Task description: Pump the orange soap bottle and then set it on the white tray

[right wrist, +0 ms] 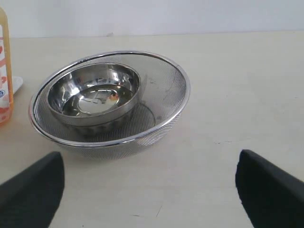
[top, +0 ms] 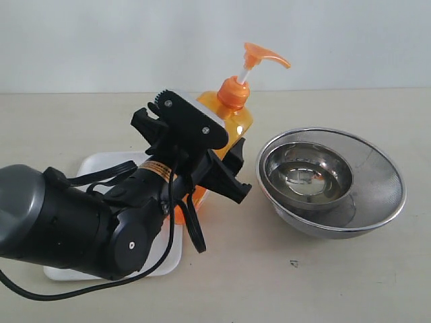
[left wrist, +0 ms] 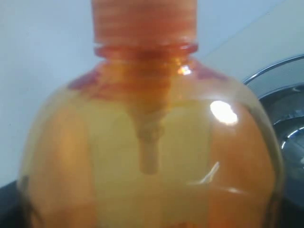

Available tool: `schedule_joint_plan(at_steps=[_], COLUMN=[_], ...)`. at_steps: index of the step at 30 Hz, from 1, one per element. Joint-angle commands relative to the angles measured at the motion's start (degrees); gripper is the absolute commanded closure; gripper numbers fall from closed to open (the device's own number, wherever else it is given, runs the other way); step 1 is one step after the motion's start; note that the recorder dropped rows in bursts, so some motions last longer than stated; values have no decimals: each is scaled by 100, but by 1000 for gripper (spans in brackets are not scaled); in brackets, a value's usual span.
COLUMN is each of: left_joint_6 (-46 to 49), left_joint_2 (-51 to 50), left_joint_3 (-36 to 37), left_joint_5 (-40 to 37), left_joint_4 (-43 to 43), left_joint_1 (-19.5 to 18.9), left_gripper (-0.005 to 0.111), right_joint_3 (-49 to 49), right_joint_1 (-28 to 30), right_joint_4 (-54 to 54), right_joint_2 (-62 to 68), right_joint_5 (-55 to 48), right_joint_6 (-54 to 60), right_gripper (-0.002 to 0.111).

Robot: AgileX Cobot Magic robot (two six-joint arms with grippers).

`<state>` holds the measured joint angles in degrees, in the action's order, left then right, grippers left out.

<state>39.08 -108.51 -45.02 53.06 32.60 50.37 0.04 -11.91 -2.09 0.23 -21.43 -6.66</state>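
Note:
The orange soap bottle (top: 236, 118) stands up with its pump head (top: 266, 57) raised on the white stem. My left gripper (top: 192, 151) is shut on its body, one finger on each side. In the left wrist view the bottle (left wrist: 152, 142) fills the picture and the dark fingertips show in the lower corners. Its lower end sits at the right edge of the white tray (top: 101, 165), and my arm hides whether it rests there. My right gripper (right wrist: 149, 190) is open over bare table in front of the bowls and is out of the exterior view. The bottle's label (right wrist: 4, 71) shows at that view's edge.
Nested steel bowls (top: 330, 182) stand just right of the bottle, a small bowl inside a wide mesh strainer (right wrist: 166, 80). Their rim (left wrist: 280, 90) also shows in the left wrist view. My left arm covers much of the tray. A white wall runs along the table's far edge.

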Motion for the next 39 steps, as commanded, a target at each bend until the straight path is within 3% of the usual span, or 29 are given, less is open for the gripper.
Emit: schedule_joint_plan(at_steps=[1,23,39], left_joint_6=[98,109,99], left_joint_2=[129,116,116], left_joint_3=[-37,-37,-37], left_joint_5=[238,80,79], left_joint_4=[-85,-325,-325], left_joint_1=[17,17,17], left_gripper=[102,102,102], right_joint_3=[-4,-4,-4], right_joint_1=[38,38,38], right_joint_4=[0,-345,-274], right_joint_2=[-23,-23,-23], right_joint_5=[29,284,4194], right_joint_6=[13,311,223], right_gripper=[21,21,21])
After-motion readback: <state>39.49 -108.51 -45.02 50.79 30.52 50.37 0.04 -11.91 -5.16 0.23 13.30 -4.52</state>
